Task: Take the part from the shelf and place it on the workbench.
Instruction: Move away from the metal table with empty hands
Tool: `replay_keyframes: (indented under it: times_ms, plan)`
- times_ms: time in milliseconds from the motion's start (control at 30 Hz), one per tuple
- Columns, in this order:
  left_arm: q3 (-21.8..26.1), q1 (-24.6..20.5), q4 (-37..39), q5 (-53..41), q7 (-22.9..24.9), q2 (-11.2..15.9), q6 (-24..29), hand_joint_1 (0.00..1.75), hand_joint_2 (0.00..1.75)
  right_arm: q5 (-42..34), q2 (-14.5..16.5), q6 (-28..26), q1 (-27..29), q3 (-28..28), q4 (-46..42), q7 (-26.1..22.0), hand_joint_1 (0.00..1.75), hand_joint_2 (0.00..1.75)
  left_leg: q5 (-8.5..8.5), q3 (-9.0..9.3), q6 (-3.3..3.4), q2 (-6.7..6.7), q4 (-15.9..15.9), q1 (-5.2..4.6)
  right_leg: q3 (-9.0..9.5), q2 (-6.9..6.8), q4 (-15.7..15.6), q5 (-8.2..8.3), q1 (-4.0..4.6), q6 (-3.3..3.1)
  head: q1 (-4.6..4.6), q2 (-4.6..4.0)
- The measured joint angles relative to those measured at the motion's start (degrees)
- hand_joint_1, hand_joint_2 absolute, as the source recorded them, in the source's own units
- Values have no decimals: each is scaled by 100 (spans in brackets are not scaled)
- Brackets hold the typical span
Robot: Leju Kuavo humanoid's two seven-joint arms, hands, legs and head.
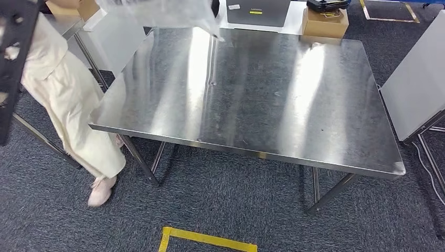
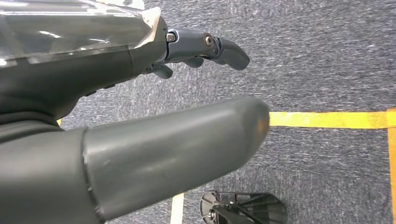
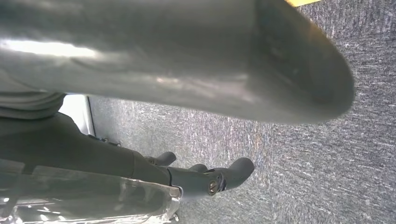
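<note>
L hand (image 2: 70, 84) hangs over grey carpet (image 2: 327, 56) w/ nothing between thumb (image 2: 187, 144) and fingers (image 2: 224, 49): thumb set well apart, fingers stretched fwd w/ a slight curl, so a wide, unloaded pose. Clear film (image 2: 70, 32) lies along the far side of the fingers, away from the thumb; can't tell what it belongs to. R hand (image 3: 93, 154) reads the same, over carpet: thumb (image 3: 210, 60) apart from the fingers (image 3: 233, 170), nothing gripped, and a similar clear film (image 3: 84, 196) against the fingers' outer side. Head view looks down on a bare steel workbench (image 1: 252, 94) w/ strong glare stripes. Clear plastic bag (image 1: 157, 13) shows at the pic's top edge, over the bench's far-left corner; contents too blurred to read, so can't tell if that's the part or what holds it. Person in cream clothing (image 1: 68, 100) stands just beside the bench's left end. Black frame (image 1: 13, 58) runs down the left edge. Cardboard box (image 1: 325, 23) sits beyond the far edge, white panel (image 1: 417, 89) to the right, yellow floor tape (image 1: 207, 240) on the near carpet.
</note>
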Motion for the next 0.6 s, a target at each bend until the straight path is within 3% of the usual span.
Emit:
replay_keyframes:
  times_ms: [67, 133, 233, 333, 467, 600]
  plan:
    - [-2, -11, 0, -13, -17, 1, 3, 0, 0, 0, 0, 0, -4, 0, 0, -6, 0, 0, 255, 440, 53, -15, -778, -13, 8, 2, 4, 8, 22, 25, -12, 1]
    - [-6, -18, 0, -16, -26, -5, 4, 0, 0, -3, -4, 0, -14, 0, 0, -21, 0, 0, 307, 591, 59, -28, -1105, -34, -33, 1, 26, 3, 76, 55, -1, 1]
    - [-9, -11, 0, -1, -45, -17, 32, 0, 0, -15, -11, 3, -19, 0, 0, -49, 0, 0, 326, 565, 65, -29, -1121, -99, -95, 0, 35, 2, 112, 91, 37, 1]
    - [-9, -13, 0, 0, -71, -12, 88, 0, 0, -13, -11, 70, -21, 1, 0, -55, 0, 0, 346, 541, 132, -31, -1116, -159, -84, 0, 27, 33, 81, 148, 44, 0]
    - [-11, -13, 0, -11, -72, -25, 127, 0, 0, -1, -26, 174, -18, 9, 0, -78, 0, 0, 372, 509, 176, -29, -1106, -182, -81, 1, 12, 68, 57, 198, 50, 1]
    - [-11, -13, 0, -11, -71, -30, 139, 0, 0, 2, -37, 190, -20, 26, 0, -94, 0, 0, 372, 505, 185, -30, -1100, -193, -80, 1, 4, 75, 46, 209, 57, 0]
